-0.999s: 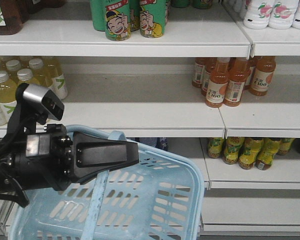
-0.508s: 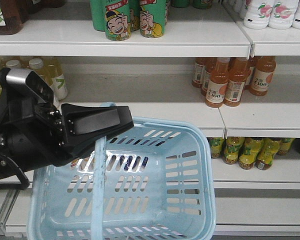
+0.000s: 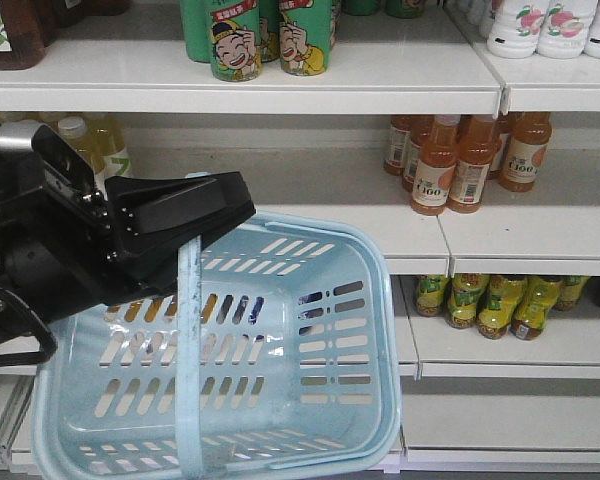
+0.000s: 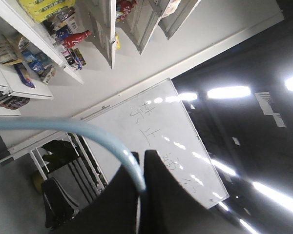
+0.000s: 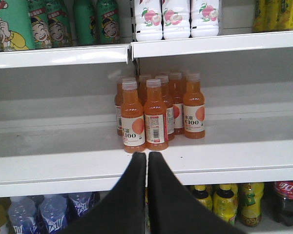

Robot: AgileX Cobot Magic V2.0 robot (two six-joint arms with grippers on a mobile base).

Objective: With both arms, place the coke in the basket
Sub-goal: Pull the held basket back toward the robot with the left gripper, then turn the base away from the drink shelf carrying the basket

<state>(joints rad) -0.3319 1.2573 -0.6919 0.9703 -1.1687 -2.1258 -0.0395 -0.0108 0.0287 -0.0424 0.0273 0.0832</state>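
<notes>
Held the basket aloft by its swing handle, with the left gripper clamped tight on that flat blue strap and the open mouth tipped toward the front camera. Saw no coke inside it yet. Caught the same strap in the left wrist view, curving down between the closed fingers.

Pointed the right gripper at the middle shelf, with its fingers pressed together on nothing, aimed square at the cluster of orange bottles. Spotted the coke one shelf lower and well off to the right of that gripper, at the very edge of the right wrist view. Stood upright there, long axis vertical, red label with white script facing out, cap hidden behind the shelf lip. Noted yellow-green bottles on that lower shelf, between the gripper's line and the coke.

Judged the right arm the nearer one, and the only one free, given the left's hold on the basket. Reckoned on a drop and a shift rightward, then a parting of the fingers, before any grasp across the bottle's body. Could not place the coke in the front view with any certainty.
</notes>
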